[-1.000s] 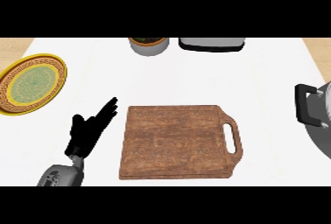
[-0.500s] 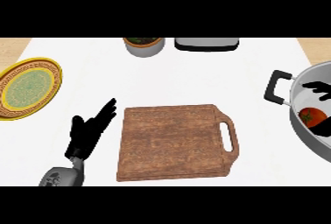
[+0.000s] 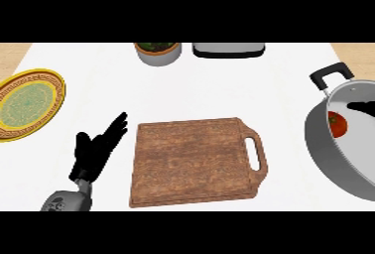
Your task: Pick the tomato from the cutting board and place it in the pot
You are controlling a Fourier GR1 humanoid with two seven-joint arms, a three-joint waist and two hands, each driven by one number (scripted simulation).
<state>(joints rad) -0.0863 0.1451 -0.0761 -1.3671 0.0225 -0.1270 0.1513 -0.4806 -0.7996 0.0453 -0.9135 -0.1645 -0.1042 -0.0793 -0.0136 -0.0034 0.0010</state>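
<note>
Tomato seen inside the pot; the placing step is judged to be at its end.

In the head view, the tomato (image 3: 338,125) is seen lying in the pot (image 3: 322,149) at the right edge, just beside a dark shape (image 3: 364,106) over the pot's interior that is taken to be the right hand's fingers; whether they are spread or closed cannot be told. The cutting board (image 3: 192,161) is found bare of any tomato, just to the right of the left hand (image 3: 99,149), which is held open with fingers straight, above the tabletop (image 3: 219,84). A plate (image 3: 26,104) is set up and to the left of that hand. Next, a clean withdrawal of the right hand from the pot is called for, without the tomato being disturbed.
</note>
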